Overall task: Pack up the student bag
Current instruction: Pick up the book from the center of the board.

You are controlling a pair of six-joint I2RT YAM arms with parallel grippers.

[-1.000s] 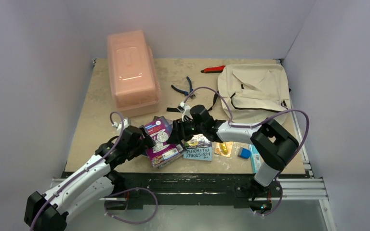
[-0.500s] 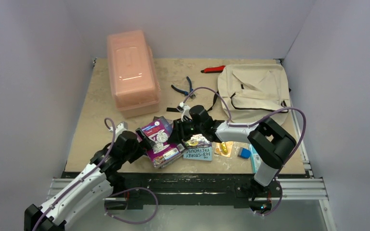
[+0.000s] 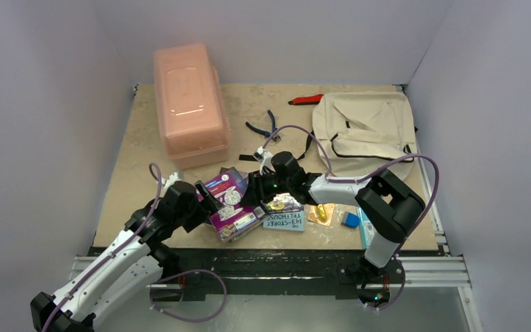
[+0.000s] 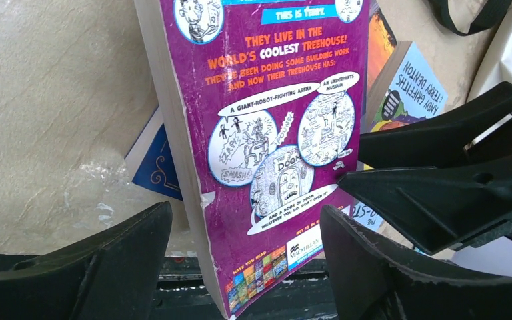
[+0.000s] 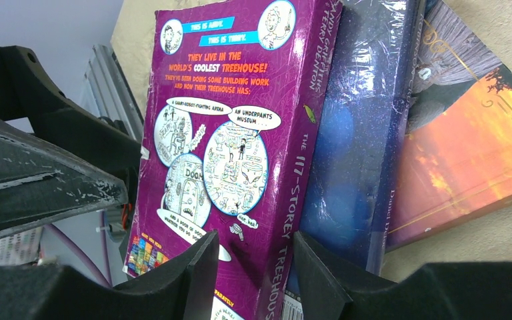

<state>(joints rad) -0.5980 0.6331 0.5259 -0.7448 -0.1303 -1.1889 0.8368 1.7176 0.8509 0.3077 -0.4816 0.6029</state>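
The student bag [image 3: 366, 131], cream with black straps, lies flat at the back right. A purple paperback [image 3: 231, 204] sits tilted at the table's front centre, between both grippers. My right gripper [image 3: 254, 189] is closing on the book's spine edge; in the right wrist view [image 5: 255, 248] its fingers [image 5: 197, 277] are at the cover and spine. My left gripper [image 3: 204, 197] is open on the book's left. In the left wrist view [image 4: 245, 223] the purple book [image 4: 260, 133] stands between the wide-apart fingers [image 4: 113, 257] with a gap on the left only.
A pink plastic box [image 3: 188, 104] stands at the back left. Pliers [image 3: 263, 126] and a red tool [image 3: 308, 99] lie behind. A teal book [image 3: 285, 220], a blue cube [image 3: 350, 220], a dark blue book [image 5: 360, 133] and an orange-covered book [image 5: 467, 153] lie near the purple one.
My left gripper drew back left from the purple book, then edged slightly toward it again. The right arm and the book have hardly moved.
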